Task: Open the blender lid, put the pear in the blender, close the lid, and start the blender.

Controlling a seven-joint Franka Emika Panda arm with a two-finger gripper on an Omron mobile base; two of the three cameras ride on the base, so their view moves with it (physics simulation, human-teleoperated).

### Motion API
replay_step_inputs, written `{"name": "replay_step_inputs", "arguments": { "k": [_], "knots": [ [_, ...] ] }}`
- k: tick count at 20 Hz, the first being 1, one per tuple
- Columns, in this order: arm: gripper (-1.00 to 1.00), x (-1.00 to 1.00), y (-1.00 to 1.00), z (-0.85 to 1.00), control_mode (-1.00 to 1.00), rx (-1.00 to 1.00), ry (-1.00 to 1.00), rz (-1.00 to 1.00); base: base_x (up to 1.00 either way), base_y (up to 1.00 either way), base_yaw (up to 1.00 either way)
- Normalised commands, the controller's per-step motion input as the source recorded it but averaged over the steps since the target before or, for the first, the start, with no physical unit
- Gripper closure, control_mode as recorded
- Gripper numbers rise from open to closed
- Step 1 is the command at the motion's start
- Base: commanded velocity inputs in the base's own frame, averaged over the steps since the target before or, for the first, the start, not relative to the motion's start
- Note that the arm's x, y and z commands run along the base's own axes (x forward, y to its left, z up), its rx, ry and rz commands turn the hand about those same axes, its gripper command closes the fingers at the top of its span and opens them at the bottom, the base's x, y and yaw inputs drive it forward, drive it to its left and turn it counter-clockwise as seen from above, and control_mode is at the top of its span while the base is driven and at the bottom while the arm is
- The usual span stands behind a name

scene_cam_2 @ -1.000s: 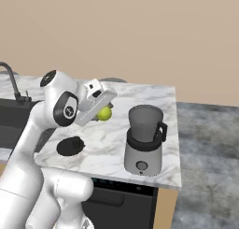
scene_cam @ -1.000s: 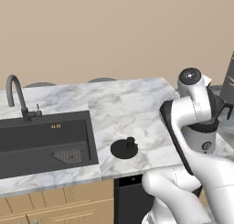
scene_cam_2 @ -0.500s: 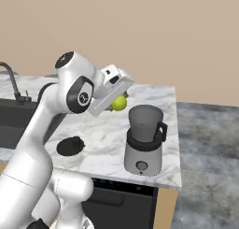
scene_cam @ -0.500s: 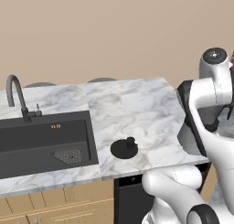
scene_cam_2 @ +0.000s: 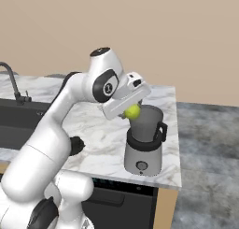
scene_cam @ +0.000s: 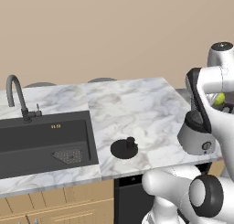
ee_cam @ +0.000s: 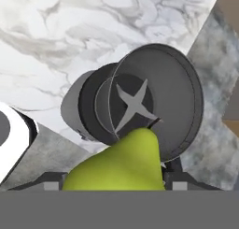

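A plain beige wall [scene_cam: 114,31] backs a white marble counter [scene_cam: 132,109]. A dark sink [scene_cam: 43,141] with a curved black tap [scene_cam: 16,97] is set into it. Below run light wooden cabinets [scene_cam: 55,205]; the floor [scene_cam_2: 205,167] is mottled grey.

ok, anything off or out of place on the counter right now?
Nothing stands out. The lid lies flat on the counter near the sink, the blender stands upright and uncovered, and the gripper holds the pear above its jar.
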Motion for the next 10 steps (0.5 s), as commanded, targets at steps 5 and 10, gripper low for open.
{"name": "replay_step_inputs", "arguments": {
  "k": [5,10],
  "knots": [
    [1.00,0.06,-0.10,-0.51,-1.00,0.09,0.12,0.07,0.00,0.00,0.00],
    [1.00,0.00,-0.01,-0.63,-1.00,0.07,0.01,0.10,0.00,0.00,0.00]
  ]
}}
